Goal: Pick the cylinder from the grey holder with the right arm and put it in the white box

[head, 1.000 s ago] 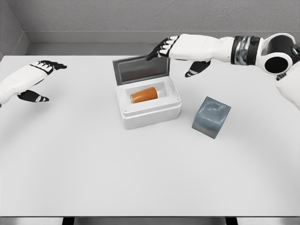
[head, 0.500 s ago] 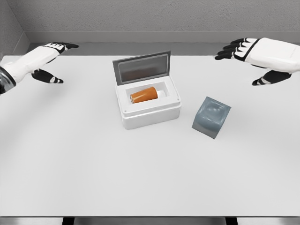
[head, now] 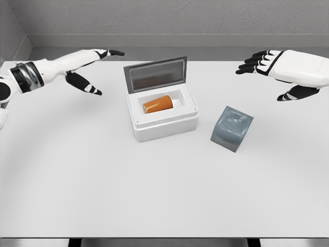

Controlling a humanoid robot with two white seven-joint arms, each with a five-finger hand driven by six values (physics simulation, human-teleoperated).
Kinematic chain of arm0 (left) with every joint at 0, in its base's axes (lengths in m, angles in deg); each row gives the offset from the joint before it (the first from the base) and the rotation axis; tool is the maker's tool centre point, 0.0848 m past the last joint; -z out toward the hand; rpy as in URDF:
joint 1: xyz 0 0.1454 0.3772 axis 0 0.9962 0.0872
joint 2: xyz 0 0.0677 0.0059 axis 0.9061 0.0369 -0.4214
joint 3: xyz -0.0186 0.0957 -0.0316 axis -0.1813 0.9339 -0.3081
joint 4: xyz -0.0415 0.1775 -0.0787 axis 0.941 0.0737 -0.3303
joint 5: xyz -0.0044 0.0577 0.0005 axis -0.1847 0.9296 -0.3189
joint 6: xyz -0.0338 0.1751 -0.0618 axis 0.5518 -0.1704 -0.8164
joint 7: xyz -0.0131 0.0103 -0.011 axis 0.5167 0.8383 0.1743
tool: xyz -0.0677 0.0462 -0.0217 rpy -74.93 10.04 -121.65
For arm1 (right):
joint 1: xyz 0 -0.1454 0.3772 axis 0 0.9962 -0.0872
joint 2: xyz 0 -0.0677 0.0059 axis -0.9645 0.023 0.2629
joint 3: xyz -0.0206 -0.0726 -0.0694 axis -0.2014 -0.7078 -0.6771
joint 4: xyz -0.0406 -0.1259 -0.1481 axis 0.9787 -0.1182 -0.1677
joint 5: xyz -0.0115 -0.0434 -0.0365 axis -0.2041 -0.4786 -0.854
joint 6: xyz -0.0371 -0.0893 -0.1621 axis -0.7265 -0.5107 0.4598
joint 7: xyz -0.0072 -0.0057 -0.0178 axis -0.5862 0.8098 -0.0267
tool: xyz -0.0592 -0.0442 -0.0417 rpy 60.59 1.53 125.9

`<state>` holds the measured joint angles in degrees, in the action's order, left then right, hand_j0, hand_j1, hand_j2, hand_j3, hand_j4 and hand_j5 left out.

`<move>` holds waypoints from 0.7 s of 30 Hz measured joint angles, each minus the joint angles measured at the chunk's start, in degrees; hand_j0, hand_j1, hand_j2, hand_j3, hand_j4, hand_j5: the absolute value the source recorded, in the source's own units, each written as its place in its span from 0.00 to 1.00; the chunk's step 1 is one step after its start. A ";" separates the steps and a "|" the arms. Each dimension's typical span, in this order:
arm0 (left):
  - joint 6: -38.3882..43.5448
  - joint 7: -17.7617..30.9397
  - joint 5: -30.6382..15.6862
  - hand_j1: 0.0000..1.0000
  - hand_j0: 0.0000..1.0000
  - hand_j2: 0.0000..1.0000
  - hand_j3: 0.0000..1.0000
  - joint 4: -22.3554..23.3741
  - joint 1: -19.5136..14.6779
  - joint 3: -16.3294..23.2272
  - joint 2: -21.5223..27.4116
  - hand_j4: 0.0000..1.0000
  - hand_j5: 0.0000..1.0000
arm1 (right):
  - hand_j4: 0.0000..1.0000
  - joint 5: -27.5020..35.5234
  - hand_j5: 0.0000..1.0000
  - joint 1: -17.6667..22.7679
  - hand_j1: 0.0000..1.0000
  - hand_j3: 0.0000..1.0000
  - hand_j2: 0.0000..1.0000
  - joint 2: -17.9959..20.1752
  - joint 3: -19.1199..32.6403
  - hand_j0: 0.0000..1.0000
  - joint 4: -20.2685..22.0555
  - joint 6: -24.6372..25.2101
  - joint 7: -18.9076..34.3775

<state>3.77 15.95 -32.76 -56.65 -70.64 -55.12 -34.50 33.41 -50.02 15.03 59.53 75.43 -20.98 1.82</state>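
An orange cylinder (head: 158, 104) lies on its side inside the white box (head: 164, 126), whose grey lid (head: 155, 74) stands raised at the back. The grey holder (head: 232, 128) sits tilted on the table to the right of the box and holds nothing. My right hand (head: 270, 69) hovers at the far right, above and behind the holder, fingers spread and holding nothing. My left hand (head: 95, 64) reaches in from the left, its fingers extended toward the lid's left side, a short gap away.
The white table (head: 154, 190) spreads wide in front of the box. A grey wall runs along its back edge.
My right hand pulled away from the box lid to the far right and now holds still there. My left arm swung up and rightward toward the lid.
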 measured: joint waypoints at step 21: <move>0.23 0.11 0.66 1.00 1.00 1.00 1.00 -5.60 1.05 2.69 0.10 1.00 1.00 | 1.00 -0.02 1.00 -0.26 1.00 1.00 1.00 -0.35 0.09 1.00 -2.46 0.00 0.00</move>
<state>4.00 16.06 -32.10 -62.25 -69.59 -52.42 -34.40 33.39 -50.28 14.69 59.62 72.97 -20.98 1.82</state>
